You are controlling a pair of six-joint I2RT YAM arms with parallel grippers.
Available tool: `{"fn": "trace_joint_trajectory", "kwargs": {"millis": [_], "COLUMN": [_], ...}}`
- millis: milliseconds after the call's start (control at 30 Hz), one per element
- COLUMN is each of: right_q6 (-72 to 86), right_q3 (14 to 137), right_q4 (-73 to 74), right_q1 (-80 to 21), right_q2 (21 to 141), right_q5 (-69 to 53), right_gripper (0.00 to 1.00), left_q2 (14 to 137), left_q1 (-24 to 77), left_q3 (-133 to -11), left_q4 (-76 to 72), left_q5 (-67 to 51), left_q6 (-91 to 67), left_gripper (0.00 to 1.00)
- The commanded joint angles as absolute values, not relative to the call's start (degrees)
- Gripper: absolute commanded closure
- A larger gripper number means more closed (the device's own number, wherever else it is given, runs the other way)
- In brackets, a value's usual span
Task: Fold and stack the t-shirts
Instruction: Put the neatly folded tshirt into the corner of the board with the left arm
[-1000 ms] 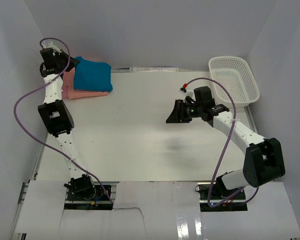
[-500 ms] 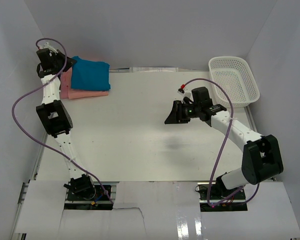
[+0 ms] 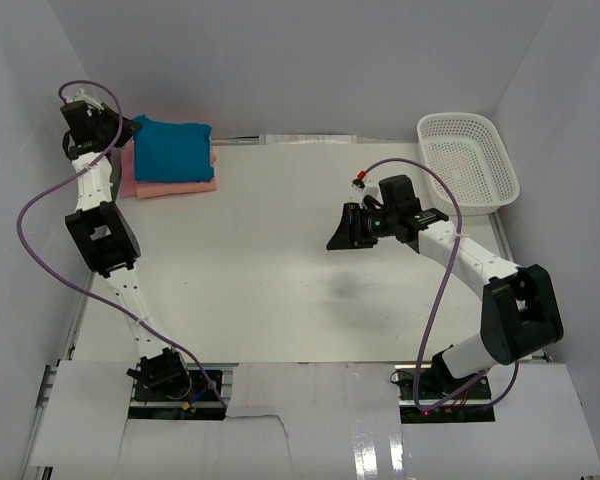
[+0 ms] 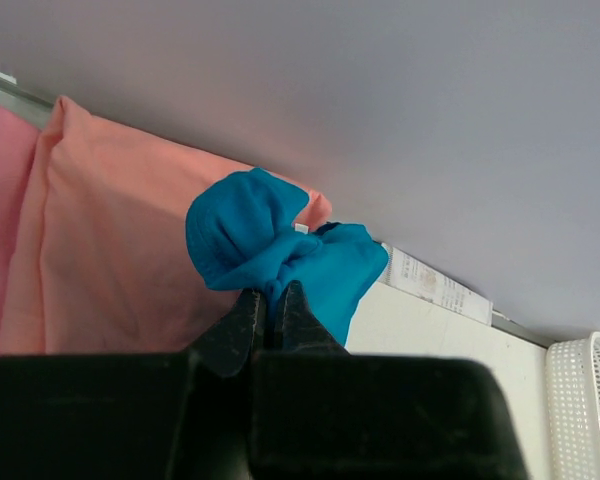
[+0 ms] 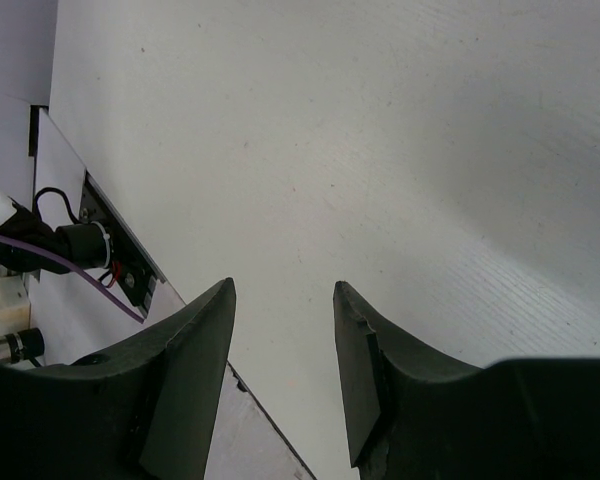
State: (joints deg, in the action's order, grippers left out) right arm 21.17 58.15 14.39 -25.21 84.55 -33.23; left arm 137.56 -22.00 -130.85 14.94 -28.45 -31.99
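Leftward is where the teal-blue t-shirt [image 3: 177, 150] has gone since a second ago: it has slid toward the left of the overhead view, drawn along by the left end effector [image 3: 126, 126], which has pulled deeper into the far left corner. The right end effector [image 3: 342, 230] has drifted slightly left over the middle of the tabletop [image 3: 260, 260].

The teal-blue t-shirt lies folded on top of the stack in the upper left of the frame, close against the back wall. Under it, the salmon-orange t-shirt [image 3: 175, 186] shows as a band along the near edge. The pink t-shirt [image 3: 127, 178] peeks out on the stack's left side, beside the left arm.

In the left wrist view the left end effector is clenched on a corner of the teal-blue t-shirt, and the cloth bunches into a puckered knot just above the fingertips. The salmon-orange t-shirt spreads behind that knot, with the pink one at the far left edge of the frame.

The right end effector is released. Its fingers [image 5: 195, 370] stand apart with nothing between them, held above bare tabletop at centre right of the overhead view.

A white mesh basket [image 3: 468, 160] sits in the upper right corner, well apart from the shirts. A purple cable [image 3: 25, 215] loops out beside the left arm.
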Motion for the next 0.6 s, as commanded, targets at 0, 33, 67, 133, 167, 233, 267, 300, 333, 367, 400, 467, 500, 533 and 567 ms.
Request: {"fn": "trace_joint_trajectory", "kwargs": {"millis": [0,33,67,133,167,233,267,300,333,367,400,467,500,533,567], "right_q6": [21.2,21.2,21.2,20.9,20.9,20.7,20.7,20.7,20.7,20.7,20.7,20.6,20.6,20.6,20.5], "right_q3": [57.5,57.5,57.5,57.3,57.3,57.3,57.1,57.0,57.0,57.0,57.0,57.1,57.2,57.3,57.4], "right_q4": [11.5,11.4,11.4,11.4,11.4,11.6,11.7,11.7,11.6,11.5,11.6,11.9,11.9,12.1,12.1], "right_q1": [-25.6,-25.6,-25.7,-25.6,-25.6,-25.6,-25.6,-25.6,-25.6,-25.6,-25.6,-25.6,-25.6,-25.6,-25.6], "right_q2": [84.9,85.0,85.2,85.2,85.3,85.3,85.3,85.3,85.1,85.0,84.8,84.5,84.2,84.0,83.8], "right_q5": [-34.4,-34.5,-34.6,-34.5,-34.5,-34.6,-34.6,-34.6,-34.5,-34.6,-34.6,-34.5,-34.5,-34.5,-34.5], "right_gripper": [0.50,0.49,0.49,0.49,0.49,0.49,0.49,0.49,0.49,0.49,0.49,0.49,0.49,0.49,0.49], "left_q2": [134.3,134.6,134.9,135.3,135.5,135.6,135.5,135.4,134.5,134.0,133.4,131.1,129.9,128.5,124.9], "left_q1": [-22.6,-22.8,-22.9,-23.0,-23.0,-23.0,-23.0,-23.0,-22.9,-23.0,-23.0,-23.0,-22.8,-22.6,-22.3], "left_q3": [-130.5,-130.8,-131.0,-131.7,-131.9,-132.4,-133.2,-133.6,-133.8,-133.9,-134.3,-134.1,-133.6,-132.6,-131.2], "left_q4": [13.4,13.6,13.9,14.3,14.3,14.5,15.1,15.1,15.6,16.0,16.5,19.2,20.3,22.4,23.2], "left_q5": [-27.1,-27.2,-27.1,-26.4,-26.5,-26.3,-25.7,-25.7,-24.5,-23.7,-22.8,-19.2,-17.8,-14.0,-12.7], "left_q6": [-31.8,-31.7,-31.8,-32.3,-32.1,-32.2,-32.1,-31.9,-31.7,-31.4,-30.9,-30.6,-30.3,-30.0,-29.4], "left_gripper": [1.00,1.00,0.89,0.05,0.02,0.02,0.02,0.02,0.02,0.02,0.02,0.02,0.02,0.02,0.02]}}
